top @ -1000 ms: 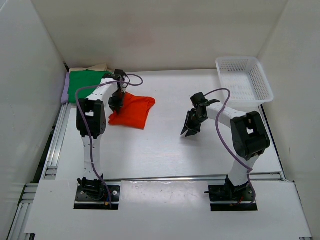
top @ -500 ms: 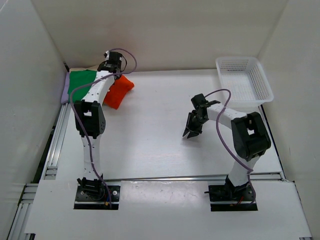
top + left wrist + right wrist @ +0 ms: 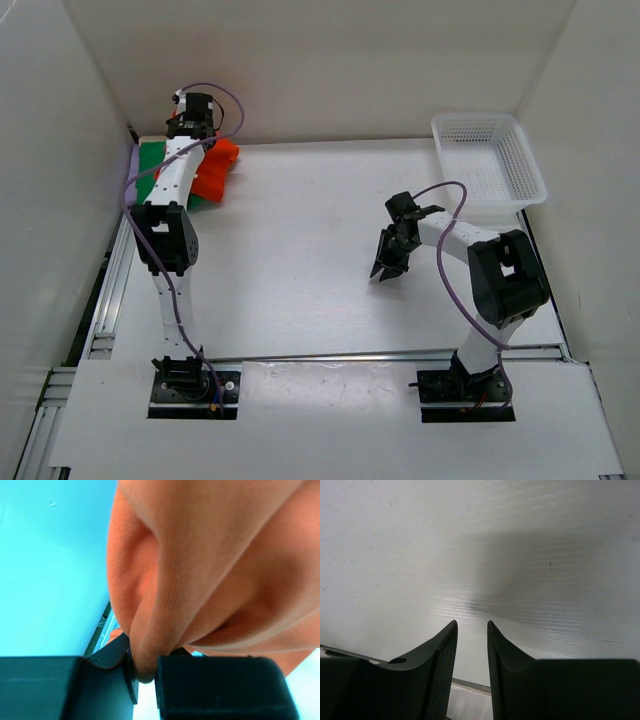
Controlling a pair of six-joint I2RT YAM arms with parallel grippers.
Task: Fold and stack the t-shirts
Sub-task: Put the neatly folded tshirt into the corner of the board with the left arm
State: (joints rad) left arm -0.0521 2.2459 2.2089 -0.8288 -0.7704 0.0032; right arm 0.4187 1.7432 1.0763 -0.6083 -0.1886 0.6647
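Holding the last shirt at the pile — our left jaws pinch the orange-red t-shirt (image 3: 215, 168) at the far-left corner of the desk (image 3: 300, 290).
Three shirts seem already stacked there: the green t-shirt (image 3: 150, 162) on top, with the lilac t-shirt (image 3: 135, 158) and the beige t-shirt (image 3: 150, 139) showing only as edges beneath. The orange-red one hangs bunched, partly over the green, not yet laid down — we judge that setting it squarely on top is the main step left. Up close its cloth is a soft, fine-ribbed knit gathered in rounded folds. Our right jaws stand slightly parted above the matte white desk, holding nothing; a white mesh basket (image 3: 490, 160) sits far right.
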